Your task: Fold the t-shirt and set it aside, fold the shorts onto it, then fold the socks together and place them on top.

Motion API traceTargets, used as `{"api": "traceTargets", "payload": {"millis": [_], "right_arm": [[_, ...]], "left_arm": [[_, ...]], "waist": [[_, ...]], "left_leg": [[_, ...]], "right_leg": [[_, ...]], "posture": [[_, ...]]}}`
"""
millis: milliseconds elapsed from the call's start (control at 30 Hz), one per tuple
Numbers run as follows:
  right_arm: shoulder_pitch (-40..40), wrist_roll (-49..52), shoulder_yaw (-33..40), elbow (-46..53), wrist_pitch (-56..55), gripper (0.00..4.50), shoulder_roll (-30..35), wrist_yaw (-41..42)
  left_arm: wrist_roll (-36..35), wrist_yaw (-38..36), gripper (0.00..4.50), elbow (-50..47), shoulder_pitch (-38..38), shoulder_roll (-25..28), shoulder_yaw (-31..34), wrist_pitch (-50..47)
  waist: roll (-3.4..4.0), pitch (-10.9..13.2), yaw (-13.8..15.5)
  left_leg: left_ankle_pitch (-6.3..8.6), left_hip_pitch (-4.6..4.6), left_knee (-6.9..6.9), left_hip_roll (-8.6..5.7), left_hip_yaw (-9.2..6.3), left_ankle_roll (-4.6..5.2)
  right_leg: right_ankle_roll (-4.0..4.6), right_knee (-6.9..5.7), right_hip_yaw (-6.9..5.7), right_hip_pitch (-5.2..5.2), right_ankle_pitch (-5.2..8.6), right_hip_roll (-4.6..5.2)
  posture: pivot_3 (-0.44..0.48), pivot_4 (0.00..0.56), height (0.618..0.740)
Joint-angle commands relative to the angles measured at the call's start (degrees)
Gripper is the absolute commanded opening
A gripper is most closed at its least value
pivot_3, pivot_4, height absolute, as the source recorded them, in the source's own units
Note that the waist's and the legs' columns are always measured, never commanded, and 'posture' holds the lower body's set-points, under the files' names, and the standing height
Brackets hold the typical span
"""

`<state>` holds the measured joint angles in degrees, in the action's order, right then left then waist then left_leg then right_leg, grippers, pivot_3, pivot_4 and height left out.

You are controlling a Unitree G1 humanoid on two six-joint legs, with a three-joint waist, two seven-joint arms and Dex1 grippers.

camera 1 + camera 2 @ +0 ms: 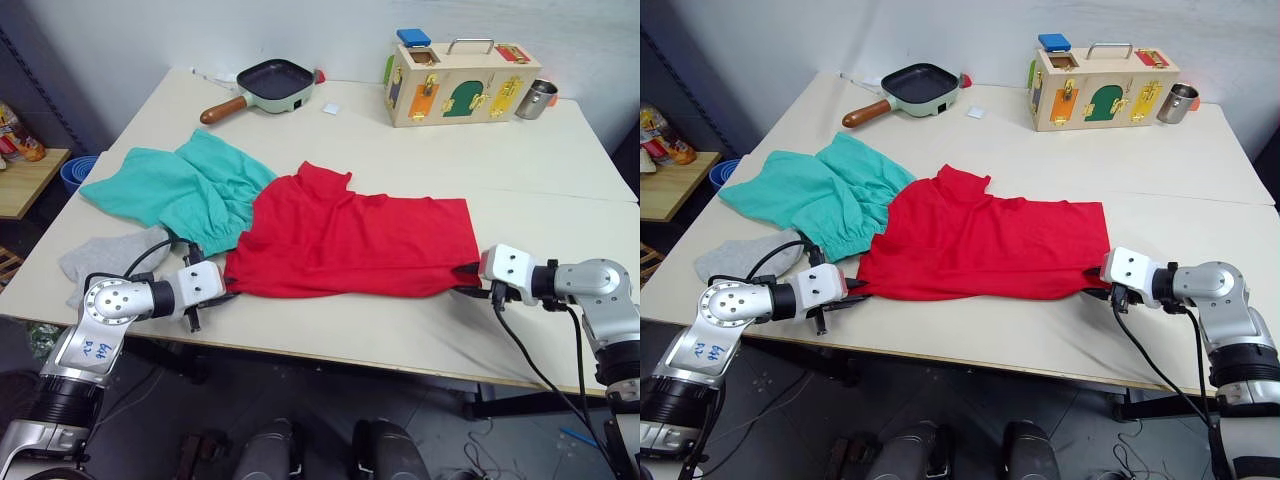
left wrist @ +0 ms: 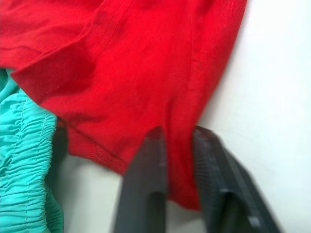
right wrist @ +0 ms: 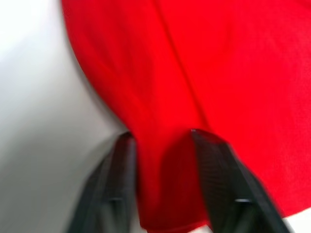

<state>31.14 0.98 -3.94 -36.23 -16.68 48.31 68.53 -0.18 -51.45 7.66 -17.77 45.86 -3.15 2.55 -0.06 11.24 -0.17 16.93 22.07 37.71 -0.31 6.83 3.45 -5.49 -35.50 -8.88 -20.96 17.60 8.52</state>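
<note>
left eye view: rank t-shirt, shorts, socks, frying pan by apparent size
1. t-shirt
2. shorts
3. socks and frying pan: look similar; pan sits farther away and the socks are partly hidden, so unranked.

- Frying pan (image 1: 272, 82) sits at eleven o'clock on the surface (image 1: 560, 170).
- Wooden latch box (image 1: 460, 87) at one o'clock.
- Metal cup (image 1: 536, 99) just beside it.

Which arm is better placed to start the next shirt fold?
Neither alone: the left gripper has cloth between its fingers at the t-shirt's near-left corner, and the right gripper likewise at the near-right corner. Probably a two-arm fold.
</note>
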Motion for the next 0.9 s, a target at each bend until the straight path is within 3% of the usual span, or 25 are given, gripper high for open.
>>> {"api": "traceTargets", "payload": {"millis": [33,233,433,733,900], "right_arm": [[-0.4,-1.3,-1.1,-4.5,4.2,0.02,1.3,2.2],[-1.5,1.1,-0.2,-2.9,9.3,0.02,5.1,8.3],[-7.3,4.5,1.6,3.5,15.4,0.02,10.4,12.9],[-22.7,11.8,7.5,18.7,27.4,0.02,17.0,15.5],[-35.8,15.0,13.4,27.4,31.0,0.02,18.8,15.0]], "left_arm": [[1.2,-0.8,0.0,4.0,-0.6,0.1,-0.9,0.0],[-1.8,-3.6,0.0,4.1,-2.3,-0.9,-0.5,1.2],[-7.8,-10.0,0.0,-3.3,0.1,-1.2,-1.0,1.7],[-9.4,-13.3,0.0,-10.7,4.4,-0.3,-1.6,1.5],[-10.3,-15.3,0.0,-14.7,8.8,1.3,-1.7,0.1]], "waist": [[0.0,0.0,0.0],[0.06,0.0,0.7],[0.1,0.0,1.5],[0.15,0.0,1.5],[0.15,0.0,1.7]], "left_leg": [[0.0,0.0,0.0,0.0,0.0,0.0],[0.03,0.09,-0.01,0.0,-0.09,0.0],[0.13,0.33,-0.02,-0.01,-0.13,0.15],[0.24,0.42,-0.01,-0.01,-0.26,0.44],[0.4,0.38,-0.17,-0.01,-0.32,0.15]], "right_leg": [[0.0,-0.01,0.0,0.0,0.0,0.0],[0.01,0.03,-0.07,-0.05,0.0,0.02],[0.0,0.35,-0.18,-0.09,0.0,-0.02],[-0.03,0.85,-0.34,0.13,0.01,-0.11],[-0.07,0.93,-0.36,0.17,0.03,-0.09]], "posture": [[0.0,0.15,0.74],[0.0,0.15,0.74],[0.0,0.15,0.74],[0.0,0.15,0.74],[0.0,0.15,0.74]]}}
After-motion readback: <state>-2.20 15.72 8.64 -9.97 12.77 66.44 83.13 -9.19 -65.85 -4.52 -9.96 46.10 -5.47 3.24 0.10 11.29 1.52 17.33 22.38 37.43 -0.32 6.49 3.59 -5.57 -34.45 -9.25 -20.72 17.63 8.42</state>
